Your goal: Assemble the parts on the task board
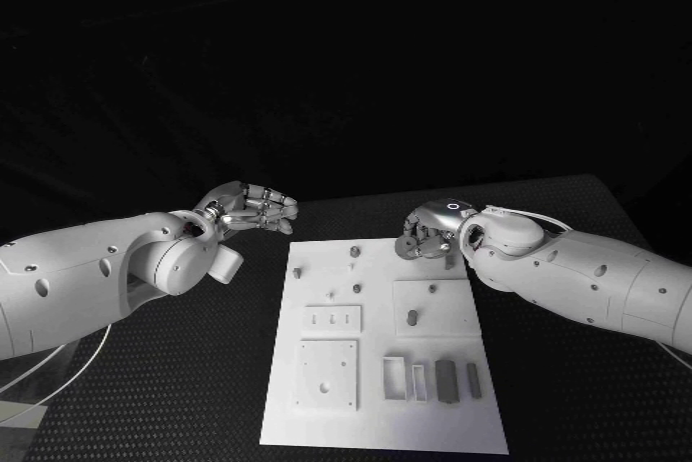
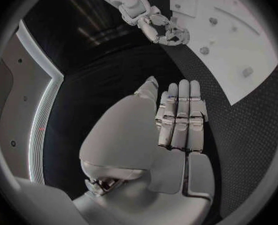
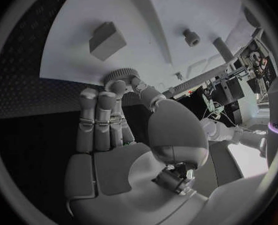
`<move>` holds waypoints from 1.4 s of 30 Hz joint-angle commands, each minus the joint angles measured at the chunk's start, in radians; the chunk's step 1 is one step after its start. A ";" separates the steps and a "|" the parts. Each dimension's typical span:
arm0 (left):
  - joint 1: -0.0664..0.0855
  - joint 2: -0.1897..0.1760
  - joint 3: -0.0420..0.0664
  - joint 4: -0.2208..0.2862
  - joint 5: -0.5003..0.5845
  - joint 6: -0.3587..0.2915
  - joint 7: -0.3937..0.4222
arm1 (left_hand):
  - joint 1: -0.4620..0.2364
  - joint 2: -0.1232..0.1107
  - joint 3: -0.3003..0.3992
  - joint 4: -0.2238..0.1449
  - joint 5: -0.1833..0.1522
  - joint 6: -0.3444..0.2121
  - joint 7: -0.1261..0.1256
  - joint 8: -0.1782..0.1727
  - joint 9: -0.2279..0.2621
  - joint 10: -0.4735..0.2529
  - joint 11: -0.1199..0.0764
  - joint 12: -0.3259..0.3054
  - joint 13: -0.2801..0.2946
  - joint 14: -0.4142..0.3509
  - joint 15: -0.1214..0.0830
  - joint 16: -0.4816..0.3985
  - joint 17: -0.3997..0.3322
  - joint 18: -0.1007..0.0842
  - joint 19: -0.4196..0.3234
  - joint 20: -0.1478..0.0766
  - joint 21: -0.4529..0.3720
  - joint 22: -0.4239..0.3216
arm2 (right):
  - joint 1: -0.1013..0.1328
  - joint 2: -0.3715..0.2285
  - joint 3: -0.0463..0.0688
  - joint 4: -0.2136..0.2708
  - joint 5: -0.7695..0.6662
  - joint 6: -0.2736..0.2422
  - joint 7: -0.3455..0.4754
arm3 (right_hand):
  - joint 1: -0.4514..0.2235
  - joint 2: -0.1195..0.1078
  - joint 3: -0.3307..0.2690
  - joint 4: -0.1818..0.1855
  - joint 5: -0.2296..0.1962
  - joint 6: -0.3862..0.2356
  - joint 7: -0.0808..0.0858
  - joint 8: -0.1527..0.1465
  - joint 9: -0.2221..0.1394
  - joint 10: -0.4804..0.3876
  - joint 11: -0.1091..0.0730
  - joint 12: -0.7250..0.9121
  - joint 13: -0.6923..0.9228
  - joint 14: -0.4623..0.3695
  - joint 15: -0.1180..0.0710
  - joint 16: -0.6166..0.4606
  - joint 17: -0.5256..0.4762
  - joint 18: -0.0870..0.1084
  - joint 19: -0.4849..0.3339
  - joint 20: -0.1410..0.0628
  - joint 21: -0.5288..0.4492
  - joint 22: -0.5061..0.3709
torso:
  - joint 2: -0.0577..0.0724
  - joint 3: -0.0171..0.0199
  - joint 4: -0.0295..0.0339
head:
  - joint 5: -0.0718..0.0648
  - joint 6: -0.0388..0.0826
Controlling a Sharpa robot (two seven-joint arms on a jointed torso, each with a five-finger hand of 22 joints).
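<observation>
Now the right hand pinches a ridged gear at its fingertips, over the board edge; keep it level while seating. Left hand hovers beside the board, fingers straight, holding nothing.

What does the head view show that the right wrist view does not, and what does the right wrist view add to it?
Head view, not the wrist view: the whole outline of the white rectangular task board and the row of grey rectangular parts near its close end. Right wrist view, not the head view: the ribs on the rim of the round grey part that the right silver hand pinches at the board's edge. Both: the right hand, the board and the black table.
</observation>
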 commanded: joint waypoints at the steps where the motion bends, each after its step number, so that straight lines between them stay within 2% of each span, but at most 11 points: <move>1: 0.001 0.000 0.000 0.000 0.001 0.012 0.007 | -0.003 -0.003 0.006 -0.002 -0.003 0.007 0.001 -0.005 -0.001 0.007 0.000 -0.005 0.002 0.004 0.002 -0.003 0.002 0.000 0.002 -0.005 -0.005 -0.002 | -0.027 -0.001 -0.017 -0.014 -0.023 0.100 -0.003 | -0.001 -0.009 0.000 -0.004 0.004 0.000 0.004 0.000 -0.002 0.005 0.005 -0.007 0.002 0.001 -0.003 0.005 0.001 0.038 -0.009 0.002 0.005 0.018 | 0.000 -0.0001 0.0012 | 0.000 -0.002; 4: 0.001 0.000 0.000 0.000 0.001 0.013 0.007 | -0.003 -0.003 0.006 -0.002 -0.003 0.007 0.001 -0.005 -0.001 0.007 0.000 -0.005 0.002 0.004 0.002 -0.003 0.002 0.000 0.002 -0.005 -0.005 -0.002 | -0.028 -0.001 -0.017 -0.016 -0.023 0.106 -0.002 | 0.003 -0.008 0.002 -0.005 0.004 0.001 0.004 0.000 -0.003 0.005 0.005 -0.008 0.003 0.001 -0.003 0.005 0.001 0.038 -0.009 0.002 0.005 0.018 | 0.001 0.0000 0.0010 | 0.000 -0.001; 14: 0.001 0.000 0.000 0.001 0.001 0.013 0.007 | -0.004 -0.002 0.006 -0.001 -0.003 0.008 0.001 -0.005 -0.001 0.008 0.000 -0.006 0.002 0.004 0.002 -0.004 0.003 0.000 0.002 -0.005 -0.005 -0.002 | -0.028 -0.001 -0.018 -0.019 -0.019 0.141 -0.002 | -0.004 0.043 0.003 -0.002 0.004 0.059 -0.005 0.028 0.006 0.009 -0.003 -0.016 0.012 0.001 -0.009 0.008 0.004 0.038 -0.012 0.004 0.009 0.018 | 0.001 -0.0003 0.0012 | 0.000 -0.003; 20: 0.001 0.000 0.000 0.001 0.001 0.013 0.005 | -0.005 -0.002 0.006 -0.001 -0.003 0.008 0.001 -0.006 -0.001 0.008 0.000 -0.006 0.002 0.004 0.002 -0.005 0.003 0.000 0.002 -0.005 -0.005 -0.001 | -0.028 0.000 -0.018 -0.018 -0.016 0.138 0.000 | -0.008 0.065 0.004 -0.005 0.004 0.086 -0.012 0.042 0.013 0.013 -0.009 -0.020 0.018 0.002 -0.014 0.010 0.005 0.038 -0.013 0.004 0.012 0.019 | 0.001 -0.0003 0.0012 | 0.000 -0.003; 29: 0.001 -0.001 0.000 0.002 0.001 0.012 0.006 | -0.005 -0.002 0.006 -0.001 -0.003 0.008 0.001 -0.006 -0.001 0.008 0.000 -0.007 0.002 0.004 0.002 -0.005 0.004 0.000 0.002 -0.005 -0.006 -0.001 | -0.027 -0.003 -0.017 0.001 -0.032 0.075 -0.025 | -0.012 0.081 0.003 -0.006 0.004 0.108 -0.020 0.054 0.024 0.021 -0.016 -0.022 0.024 0.006 -0.021 0.014 0.008 0.038 -0.010 0.002 0.018 0.019 | 0.001 -0.0007 0.0004 | 0.002 -0.003; 34: 0.001 -0.002 0.000 0.003 0.001 0.011 0.005 | -0.005 -0.002 0.006 -0.001 -0.003 0.008 0.001 -0.006 -0.001 0.008 0.000 -0.007 0.002 0.004 0.002 -0.005 0.004 0.000 0.002 -0.005 -0.006 -0.001 | -0.021 -0.006 -0.017 0.022 -0.069 0.034 -0.050 | -0.005 0.078 0.004 -0.008 0.004 0.113 -0.023 0.057 0.028 0.026 -0.019 -0.023 0.026 0.010 -0.024 0.017 0.009 0.038 -0.007 -0.001 0.022 0.019 | 0.001 -0.0011 0.0007 | 0.004 -0.002; 39: 0.001 -0.002 0.000 0.004 0.001 0.011 0.006 | -0.005 -0.002 0.007 -0.001 -0.003 0.008 0.001 -0.006 -0.001 0.008 0.000 -0.008 0.003 0.005 0.002 -0.006 0.004 0.000 0.002 -0.005 -0.006 -0.001 | -0.005 -0.009 -0.016 0.052 -0.101 -0.002 -0.061 | 0.001 0.073 0.004 -0.008 0.004 0.115 -0.024 0.058 0.030 0.030 -0.020 -0.024 0.028 0.013 -0.025 0.019 0.010 0.038 -0.005 -0.004 0.024 0.019 | 0.001 -0.0013 0.0009 | 0.005 -0.001; 42: 0.001 -0.002 0.000 0.005 0.001 0.011 0.005 | -0.005 -0.002 0.007 -0.001 -0.003 0.008 0.001 -0.006 -0.001 0.008 0.000 -0.008 0.003 0.005 0.002 -0.006 0.004 0.000 0.002 -0.005 -0.006 -0.001 | -0.003 -0.017 -0.011 0.073 -0.113 -0.031 -0.066 | 0.001 0.067 0.002 -0.007 0.004 0.114 -0.024 0.057 0.031 0.034 -0.020 -0.025 0.028 0.015 -0.025 0.020 0.010 0.038 -0.003 -0.005 0.026 0.019 | 0.001 -0.0017 0.0011 | 0.004 0.001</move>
